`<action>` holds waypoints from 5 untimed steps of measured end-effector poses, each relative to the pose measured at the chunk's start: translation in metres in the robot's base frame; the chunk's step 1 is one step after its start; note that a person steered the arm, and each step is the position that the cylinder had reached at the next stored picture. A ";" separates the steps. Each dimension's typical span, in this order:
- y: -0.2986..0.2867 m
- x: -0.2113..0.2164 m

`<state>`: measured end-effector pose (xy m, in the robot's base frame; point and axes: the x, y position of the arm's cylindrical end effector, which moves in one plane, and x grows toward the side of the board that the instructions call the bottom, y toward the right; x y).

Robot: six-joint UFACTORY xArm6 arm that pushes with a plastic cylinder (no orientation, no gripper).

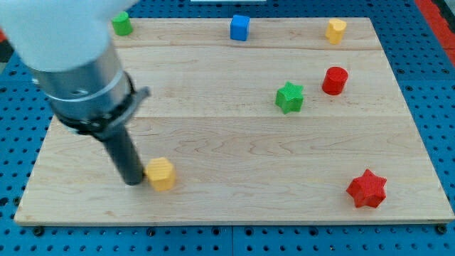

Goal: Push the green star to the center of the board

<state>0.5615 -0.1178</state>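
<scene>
The green star lies on the wooden board, right of the board's middle and a little toward the view's top. My tip stands at the view's lower left, touching or nearly touching the left side of a yellow hexagonal prism. The tip is far to the left of the green star and below it.
A red cylinder sits just right of the green star. A red star lies at the lower right. Along the top edge are a green block, a blue cube and a yellow block.
</scene>
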 end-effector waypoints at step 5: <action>0.220 -0.105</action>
<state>0.4562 0.1017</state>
